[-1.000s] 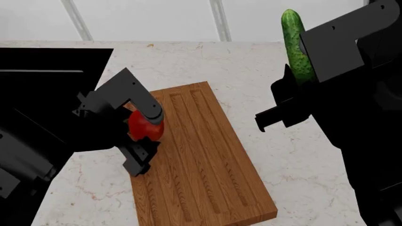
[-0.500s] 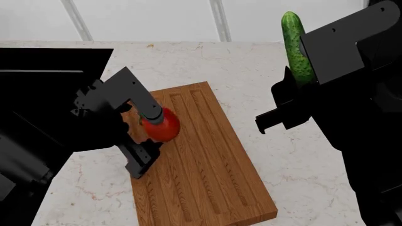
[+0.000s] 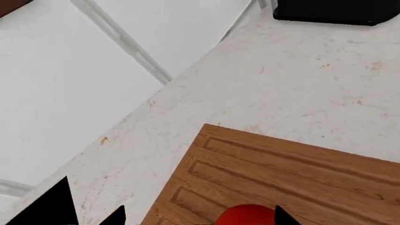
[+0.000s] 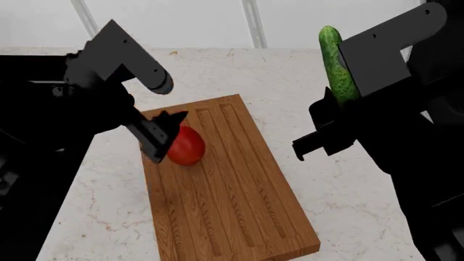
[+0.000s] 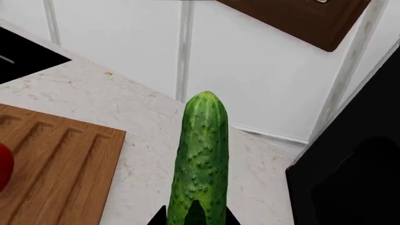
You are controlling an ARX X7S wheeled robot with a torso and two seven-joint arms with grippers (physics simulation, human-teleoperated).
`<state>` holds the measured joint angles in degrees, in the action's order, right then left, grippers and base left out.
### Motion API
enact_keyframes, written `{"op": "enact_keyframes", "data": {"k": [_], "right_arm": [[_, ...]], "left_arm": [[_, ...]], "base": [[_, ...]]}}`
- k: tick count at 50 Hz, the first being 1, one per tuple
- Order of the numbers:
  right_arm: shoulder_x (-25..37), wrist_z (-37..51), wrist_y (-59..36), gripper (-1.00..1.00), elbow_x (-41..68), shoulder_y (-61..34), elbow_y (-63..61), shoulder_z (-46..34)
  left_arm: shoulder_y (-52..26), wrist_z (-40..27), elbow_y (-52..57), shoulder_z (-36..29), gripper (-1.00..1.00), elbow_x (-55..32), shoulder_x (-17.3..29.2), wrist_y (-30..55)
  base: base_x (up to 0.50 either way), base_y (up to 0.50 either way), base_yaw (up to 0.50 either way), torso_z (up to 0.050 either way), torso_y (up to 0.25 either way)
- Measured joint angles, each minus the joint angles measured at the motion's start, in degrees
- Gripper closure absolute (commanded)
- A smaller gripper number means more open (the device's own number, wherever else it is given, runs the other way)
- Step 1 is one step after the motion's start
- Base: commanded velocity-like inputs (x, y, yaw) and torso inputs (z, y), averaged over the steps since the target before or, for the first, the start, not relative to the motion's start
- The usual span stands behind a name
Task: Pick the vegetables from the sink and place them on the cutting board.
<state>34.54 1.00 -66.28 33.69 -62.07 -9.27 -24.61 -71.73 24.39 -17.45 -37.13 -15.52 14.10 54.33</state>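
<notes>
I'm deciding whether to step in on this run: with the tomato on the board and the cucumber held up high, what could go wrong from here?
The tomato lies free and round on the cutting board near its edge; the left gripper close above it could nudge it off. The right gripper holds the cucumber upright by its lower end, over the counter beside the board; released there, it would likely topple and miss.

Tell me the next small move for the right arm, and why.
Probably swing the right gripper toward the cutting board and lower it. The cucumber is held upright over the bare counter, while the tomato already sits on the board, and the left gripper appears open beside it.
</notes>
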Motion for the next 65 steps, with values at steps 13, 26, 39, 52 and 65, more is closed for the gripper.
{"op": "enact_keyframes", "data": {"k": [13, 26, 39, 52, 65], "right_arm": [[-3.40, -6.78, -6.85, 1.00, 1.55, -8.53, 8.98, -7.24], [-6.82, -14.56, -11.15, 1.00, 2.46, -15.54, 17.85, -15.28], [-9.02, -17.30, -15.60, 1.00, 4.43, -17.06, 19.50, -18.65], [-10.82, -18.18, -16.50, 1.00, 5.41, -18.13, 20.85, -19.73], [-12.29, -18.80, -15.61, 1.00, 5.67, -18.97, 22.62, -20.79]], "left_arm": [[3.35, -8.72, 6.12, 7.30, -1.00, 0.46, 1.39, -1.98], [5.81, -12.39, 10.68, 11.01, -1.00, -0.11, 2.43, -2.81], [6.97, -13.79, 12.47, 12.46, -1.00, -0.41, 3.29, -3.29], [7.79, -14.45, 13.52, 13.11, -1.00, -0.73, 3.95, -3.38], [8.38, -14.95, 14.03, 13.44, -1.00, -1.00, 4.32, -3.40]], "base": [[0.00, 0.00, 0.00, 0.000, 0.000], [0.00, 0.00, 0.00, 0.000, 0.000], [0.00, 0.00, 0.00, 0.000, 0.000], [0.00, 0.00, 0.00, 0.000, 0.000], [0.00, 0.00, 0.00, 0.000, 0.000]]}}
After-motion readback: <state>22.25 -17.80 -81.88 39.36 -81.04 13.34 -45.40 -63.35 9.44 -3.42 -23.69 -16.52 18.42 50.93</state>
